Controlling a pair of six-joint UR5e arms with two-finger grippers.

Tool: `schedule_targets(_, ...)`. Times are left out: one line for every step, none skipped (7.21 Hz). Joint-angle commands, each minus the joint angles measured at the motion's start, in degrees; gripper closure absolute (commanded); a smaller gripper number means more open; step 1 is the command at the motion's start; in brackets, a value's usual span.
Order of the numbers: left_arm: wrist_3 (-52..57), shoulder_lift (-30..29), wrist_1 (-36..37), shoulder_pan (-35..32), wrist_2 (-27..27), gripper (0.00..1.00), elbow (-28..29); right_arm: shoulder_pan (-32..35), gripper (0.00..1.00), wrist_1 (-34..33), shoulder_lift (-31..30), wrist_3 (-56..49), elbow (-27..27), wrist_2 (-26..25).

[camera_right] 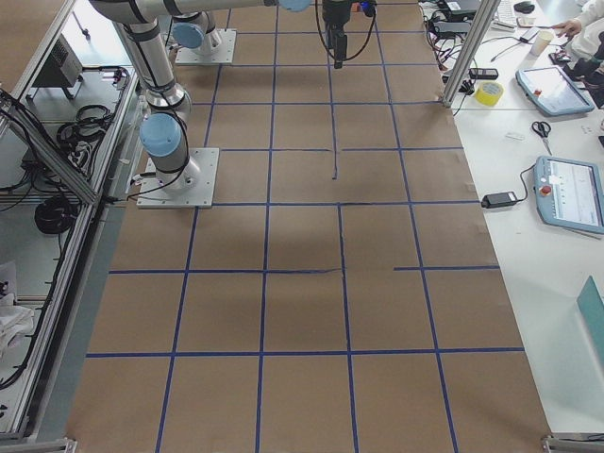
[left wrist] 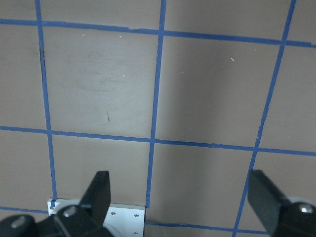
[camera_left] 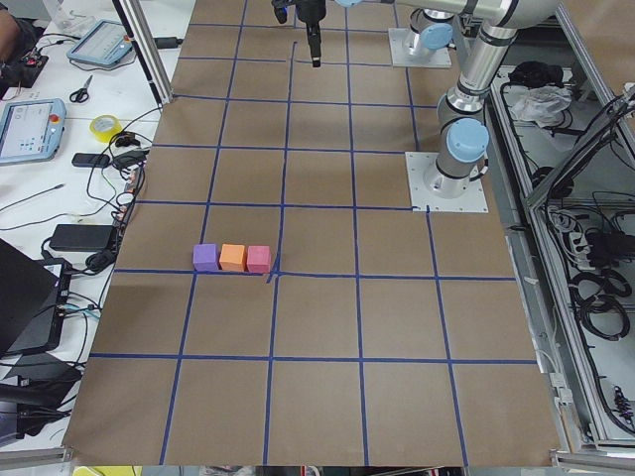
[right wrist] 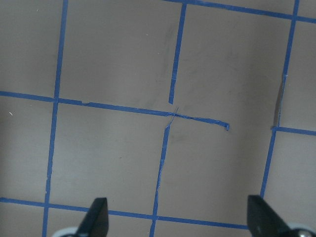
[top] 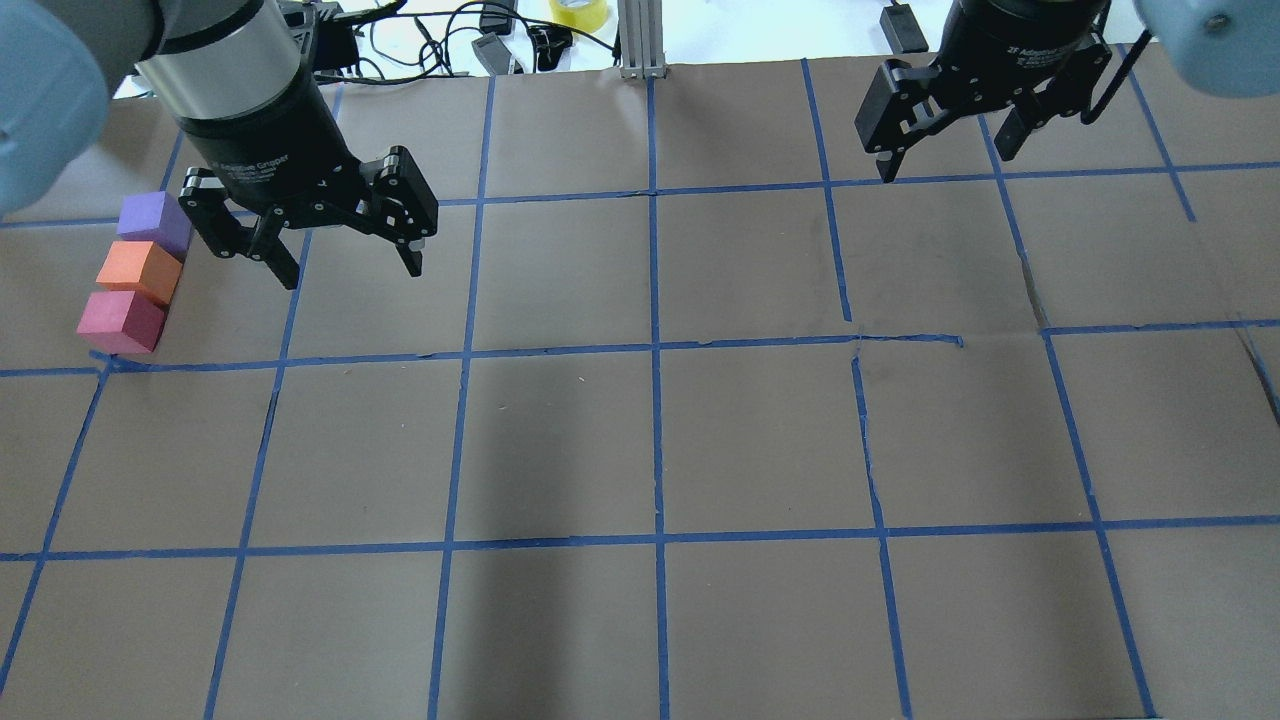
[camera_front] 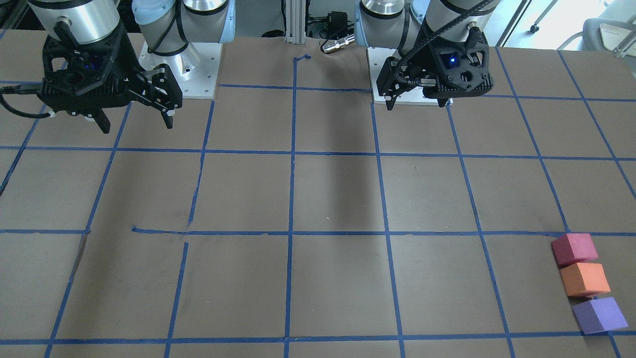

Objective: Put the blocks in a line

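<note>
Three blocks lie in a row, side by side, near the table's far left: purple, orange and red-pink. In the front-facing view they are at the lower right: red-pink, orange, purple, the purple one turned slightly. They also show in the exterior left view. My left gripper hangs open and empty to the right of the row, above the table. My right gripper is open and empty at the far right. Both wrist views show taped table between spread fingers.
Blue tape marks a grid on the brown table. The arms' base plates sit at the robot's edge. An aluminium post, cables and a yellow tape roll lie beyond the far edge. Tablets are on a side desk.
</note>
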Motion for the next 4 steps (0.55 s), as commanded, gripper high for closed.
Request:
schedule_targets(-1.0,-1.24,7.22,-0.36,0.02,0.0,0.24,-0.06,0.0,0.05,0.23,0.11,-0.56,-0.12)
schedule_targets(-1.18,-1.17,7.93,-0.1,-0.68,0.0,0.69,-0.06,0.0,0.05,0.23,0.11,-0.74,-0.12)
schedule_targets(-1.26,-0.3,7.16,-0.1,0.1,0.0,1.04,-0.06,0.0,-0.13,0.31,0.11,-0.74,-0.03)
schedule_targets(-1.18,-0.64,7.23,-0.36,-0.59,0.0,0.78,-0.06,0.0,-0.13,0.66,0.11,-0.83,0.05)
